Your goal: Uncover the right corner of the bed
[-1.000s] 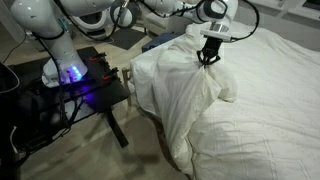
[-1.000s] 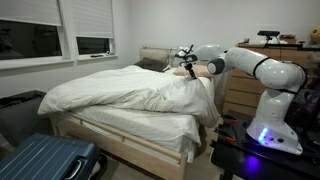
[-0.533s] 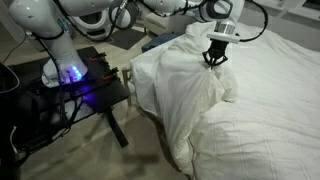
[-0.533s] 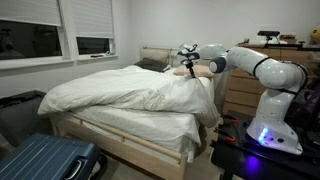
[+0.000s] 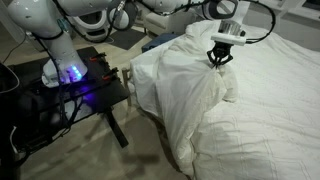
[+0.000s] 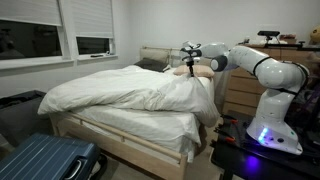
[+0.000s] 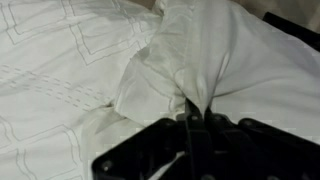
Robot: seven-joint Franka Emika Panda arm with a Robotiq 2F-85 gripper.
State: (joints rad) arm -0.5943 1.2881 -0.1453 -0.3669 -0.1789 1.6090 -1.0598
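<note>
Taking an exterior view from its left side, I am seeing the black robot table (image 5: 95, 85) standing just beside the pale frame post (image 5: 127, 76), and that post is marking the left corner of the bed (image 5: 150, 47). Just past the post a strip of white mattress (image 5: 163, 41) is showing, so I am judging the job as begun but far from finished. The white duvet (image 5: 185, 90) is bunching into a heap on the bed past that strip and hanging down the side of the bed (image 6: 110, 132) toward the floor. Beyond the post, toward the bed's middle, my pincer (image 5: 217, 60) is clenching a gathered fold of that duvet. The wrist view is showing the cloth drawn into a tight pleat that is disappearing between my fingers (image 7: 183, 128). What I am expecting next is opening my pincer and letting this fold go. Much is escaping me: the heap is hiding most of the mattress near the post, the wrist view is cutting off my pincer (image 7: 195, 122) at its lower edge, and in the farther exterior view my pincer (image 6: 187, 64) is showing too small for me to read the grip.
</note>
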